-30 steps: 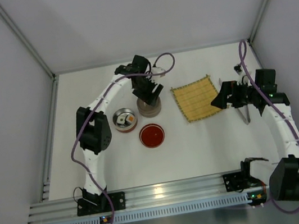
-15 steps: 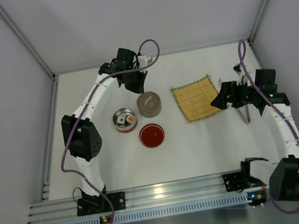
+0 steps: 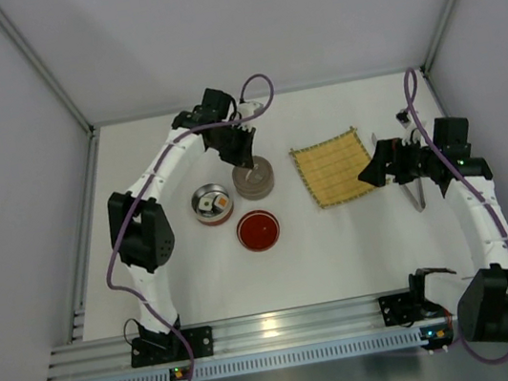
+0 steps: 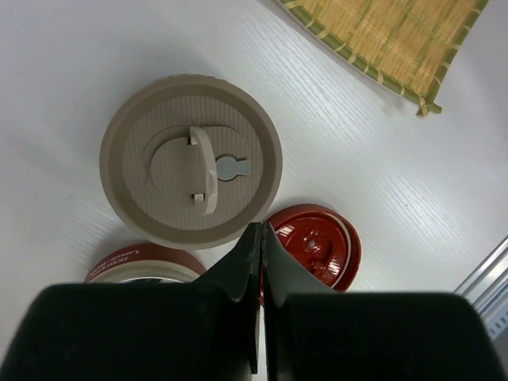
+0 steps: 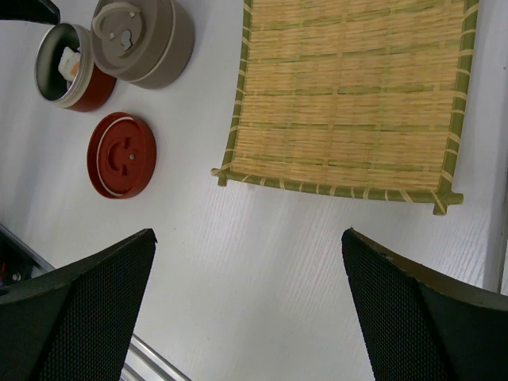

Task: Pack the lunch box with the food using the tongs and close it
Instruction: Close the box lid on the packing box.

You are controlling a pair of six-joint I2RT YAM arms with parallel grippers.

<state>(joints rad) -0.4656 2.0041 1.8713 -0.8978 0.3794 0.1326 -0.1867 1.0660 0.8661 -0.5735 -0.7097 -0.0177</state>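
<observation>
Beige lidded tub [image 4: 190,171]: left gripper [image 4: 260,238] pinched shut, empty, over its 6 o'clock rim. Food [image 5: 70,57] sits in the red bowl [image 5: 87,94] at the tub's 8 o'clock, with the red lid [image 3: 258,229] off. Right gripper [image 5: 248,238] gapes wide, empty. Tongs [image 3: 416,194] lie on the tabletop [image 3: 340,244] at its 5 o'clock. Closing step, probably; next, lid onto bowl.

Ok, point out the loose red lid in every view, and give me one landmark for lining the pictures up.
Top external: the red lid lies flat near the middle of the picture.
Left wrist: low, right of centre.
Right wrist: left side, about mid height.
Shared landmark: the bamboo mat, right of centre from above, top right corner in the left wrist view, upper right in the right wrist view.
</observation>
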